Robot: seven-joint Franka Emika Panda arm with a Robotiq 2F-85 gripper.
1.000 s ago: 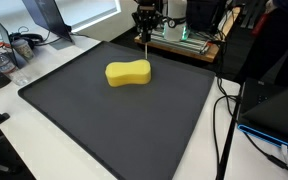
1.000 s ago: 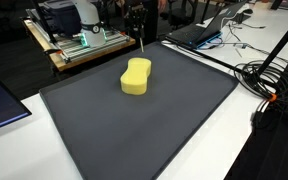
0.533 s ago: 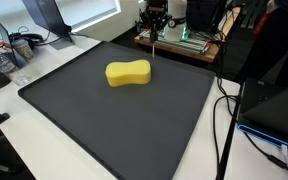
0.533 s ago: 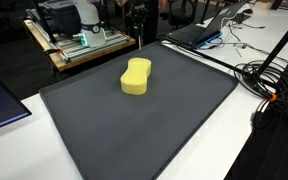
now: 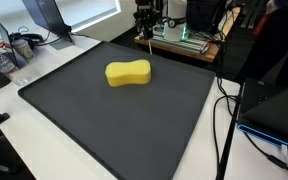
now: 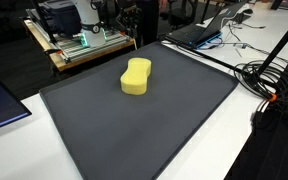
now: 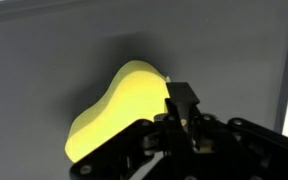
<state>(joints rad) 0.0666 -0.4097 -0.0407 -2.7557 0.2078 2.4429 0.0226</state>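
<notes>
Sponge (image 5: pixel 128 73), yellow and peanut-shaped, lay flat on dark mat (image 5: pixel 104 125), in its far half, touching nothing else. Mat covered most of white counter (image 5: pixel 34 140). Pincer (image 5: pixel 144 24) hung above mat's far edge, apart from sponge; wrist view showed sponge just ahead. Jaws were nearly shut. Behind, wooden tray (image 6: pixel 84 50) held green-lit electronics.

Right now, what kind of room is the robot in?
Most likely a lab or tech office. A laptop and tangled cables lie beside the black mat, and a wooden cart holds electronics. A yellow sponge lies on the mat.
</notes>
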